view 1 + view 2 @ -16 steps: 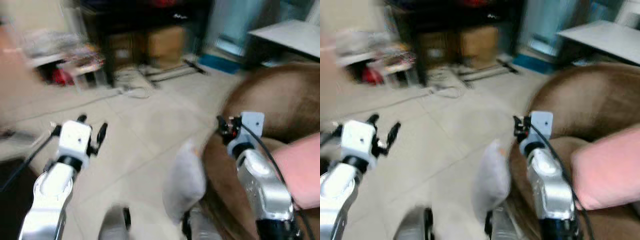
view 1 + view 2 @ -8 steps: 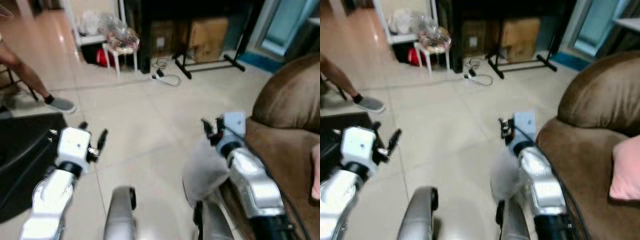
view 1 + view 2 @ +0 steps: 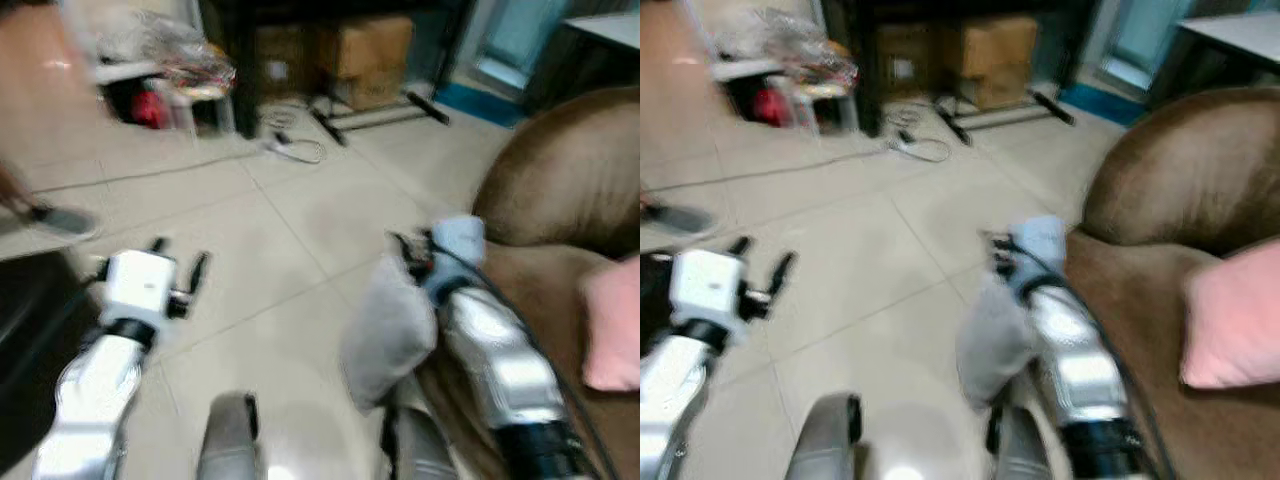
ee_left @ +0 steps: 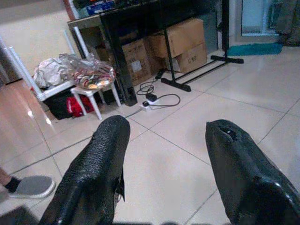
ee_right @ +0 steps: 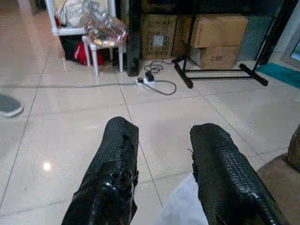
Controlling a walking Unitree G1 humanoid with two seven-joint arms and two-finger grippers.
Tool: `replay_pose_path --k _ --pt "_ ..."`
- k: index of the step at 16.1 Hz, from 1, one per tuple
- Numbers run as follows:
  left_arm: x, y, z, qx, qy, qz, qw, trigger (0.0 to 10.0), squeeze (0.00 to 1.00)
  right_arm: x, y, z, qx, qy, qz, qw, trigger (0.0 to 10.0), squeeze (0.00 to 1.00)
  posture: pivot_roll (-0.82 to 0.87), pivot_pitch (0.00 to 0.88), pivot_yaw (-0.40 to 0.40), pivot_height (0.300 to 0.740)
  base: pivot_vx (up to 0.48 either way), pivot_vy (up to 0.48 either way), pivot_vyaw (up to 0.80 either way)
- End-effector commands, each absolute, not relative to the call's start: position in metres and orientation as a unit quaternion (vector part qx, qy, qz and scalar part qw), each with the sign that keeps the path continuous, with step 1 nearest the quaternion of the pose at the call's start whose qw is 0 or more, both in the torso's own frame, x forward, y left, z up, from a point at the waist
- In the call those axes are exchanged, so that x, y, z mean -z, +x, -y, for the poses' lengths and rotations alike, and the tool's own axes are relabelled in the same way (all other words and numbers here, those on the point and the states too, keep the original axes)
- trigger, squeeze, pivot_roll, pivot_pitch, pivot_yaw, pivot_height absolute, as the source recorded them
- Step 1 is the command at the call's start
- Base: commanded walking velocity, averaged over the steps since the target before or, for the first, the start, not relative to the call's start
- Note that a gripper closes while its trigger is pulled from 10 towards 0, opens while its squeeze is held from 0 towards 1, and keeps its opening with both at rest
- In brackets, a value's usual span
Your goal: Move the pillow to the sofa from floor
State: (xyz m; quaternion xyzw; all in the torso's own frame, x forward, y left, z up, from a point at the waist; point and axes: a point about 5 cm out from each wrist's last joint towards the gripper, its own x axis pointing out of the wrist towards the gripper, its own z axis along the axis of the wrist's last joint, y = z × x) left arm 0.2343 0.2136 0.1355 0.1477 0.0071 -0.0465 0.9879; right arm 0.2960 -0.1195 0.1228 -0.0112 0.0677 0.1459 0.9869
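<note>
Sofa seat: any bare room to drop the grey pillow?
Yes: bare brown seat between the sofa arm and the pink pillow. The seat's right side is taken by that pink pillow. The grey pillow sits beside the right pincer, at the sofa's front edge.

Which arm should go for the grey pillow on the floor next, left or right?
Right, probably. The grey pillow leans against the brown sofa right beside the right gripper, whose open fingers already frame its edge in the wrist view. The left gripper hangs open over bare floor tiles, farther off.
</note>
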Motion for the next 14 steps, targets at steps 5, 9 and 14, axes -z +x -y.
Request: replay_pose_path --k 5,9,14 --pt "-0.135 0.236 -0.203 0.064 0.135 -0.001 0.989 10.0 0.00 -0.121 0.296 0.137 -0.126 -0.022 -0.071 0.989 10.0 0.00 -0.04 0.000 -0.056 0.570 0.320 0.000 0.00" --pt "-0.132 0.235 -0.200 0.073 0.138 -0.007 0.988 10.0 0.00 -0.117 0.295 0.132 -0.150 -0.016 -0.080 0.985 10.0 0.00 -0.05 0.000 -0.054 0.560 0.148 0.000 0.00" --pt "-0.121 0.235 -0.193 0.127 0.170 -0.033 0.977 10.0 0.00 -0.093 0.299 0.128 -0.186 -0.022 -0.125 0.974 10.0 0.00 -0.05 0.000 -0.046 0.525 0.000 0.000 0.00"
